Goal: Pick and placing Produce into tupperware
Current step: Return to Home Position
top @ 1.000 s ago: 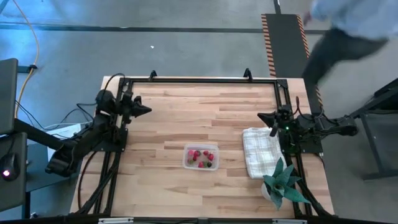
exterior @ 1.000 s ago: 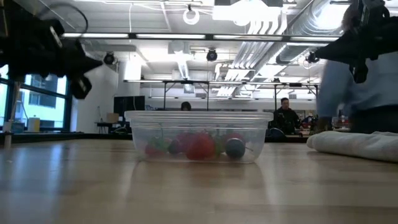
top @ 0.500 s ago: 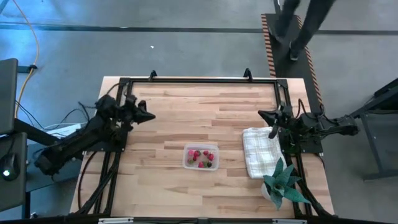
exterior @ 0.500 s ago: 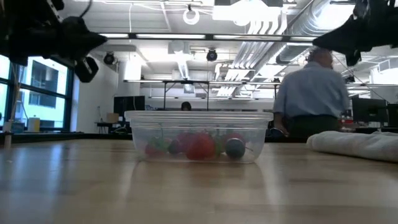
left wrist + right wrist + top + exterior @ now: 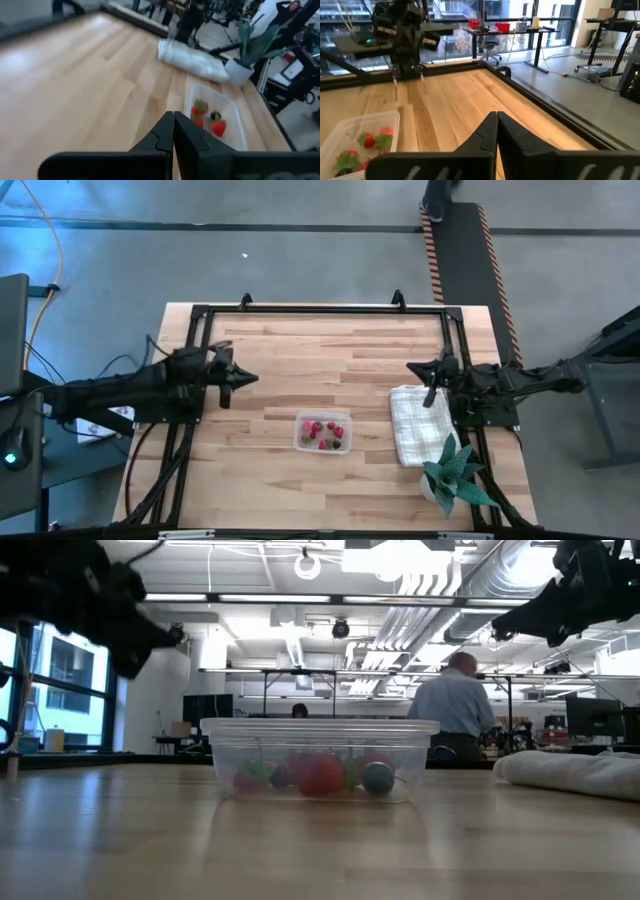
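The clear tupperware [image 5: 323, 433] stands on its base near the table's middle, with several red, green-topped fruit pieces [image 5: 322, 432] and a dark berry [image 5: 377, 778] inside; it also shows in the low view [image 5: 320, 758] and both wrist views [image 5: 215, 117] [image 5: 357, 135]. My left gripper [image 5: 250, 378] hangs shut above the table's left part, left of the tupperware [image 5: 173, 120]. My right gripper [image 5: 412, 367] hangs shut above the table's right part, beside the cloth's far end [image 5: 497, 120].
A white checked folded cloth [image 5: 420, 424] lies right of the tupperware. A green spiky plant in a white pot [image 5: 452, 470] stands at the near right corner. A black frame [image 5: 320, 308] runs along the table's edges. A person [image 5: 455, 705] stands in the room behind.
My left arm has stretched toward the table's middle, its gripper moving right and nearer, and staying shut. My right gripper has shifted slightly left. The person has walked away behind the table. The tupperware and fruit have not moved.
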`<act>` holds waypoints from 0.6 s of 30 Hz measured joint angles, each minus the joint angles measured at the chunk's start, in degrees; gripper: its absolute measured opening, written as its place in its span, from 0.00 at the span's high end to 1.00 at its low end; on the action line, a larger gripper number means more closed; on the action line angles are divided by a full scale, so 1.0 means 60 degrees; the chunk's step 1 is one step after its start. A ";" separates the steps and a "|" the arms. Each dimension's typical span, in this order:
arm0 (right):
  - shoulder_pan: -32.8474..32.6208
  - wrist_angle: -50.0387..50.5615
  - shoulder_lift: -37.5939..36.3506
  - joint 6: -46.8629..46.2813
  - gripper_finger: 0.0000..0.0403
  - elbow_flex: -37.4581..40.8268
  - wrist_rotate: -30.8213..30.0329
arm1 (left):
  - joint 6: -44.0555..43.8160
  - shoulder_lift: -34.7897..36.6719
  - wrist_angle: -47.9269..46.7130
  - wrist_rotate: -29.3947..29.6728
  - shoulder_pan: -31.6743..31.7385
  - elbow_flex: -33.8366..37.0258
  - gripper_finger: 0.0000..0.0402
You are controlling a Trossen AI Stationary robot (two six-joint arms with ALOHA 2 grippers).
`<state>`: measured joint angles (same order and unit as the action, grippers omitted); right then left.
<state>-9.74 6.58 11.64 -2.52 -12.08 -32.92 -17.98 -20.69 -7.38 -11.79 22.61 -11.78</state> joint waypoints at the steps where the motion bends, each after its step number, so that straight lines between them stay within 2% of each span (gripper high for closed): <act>1: 0.0000 -0.0010 0.0081 -0.0001 1.00 0.0000 0.0021 | -0.0239 0.0000 0.0343 -0.0005 -0.0039 0.0353 1.00; 7: -0.0001 -0.0019 0.0185 -0.0030 1.00 0.0001 0.0605 | -0.1080 0.0056 0.2344 -0.0052 -0.0022 0.1749 1.00; 12: 0.0000 -0.0066 0.0178 -0.0046 1.00 0.0267 0.0501 | -0.0756 0.0056 0.2043 0.0164 -0.0022 0.1852 1.00; 18: 0.0000 -0.0180 0.0178 -0.0797 1.00 0.1021 0.0460 | -0.0768 0.0055 0.1691 0.0232 -0.0022 0.1856 1.00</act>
<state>-9.74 5.50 12.71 -7.30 -5.95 -30.16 -22.59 -20.36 2.76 -10.39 22.48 -0.64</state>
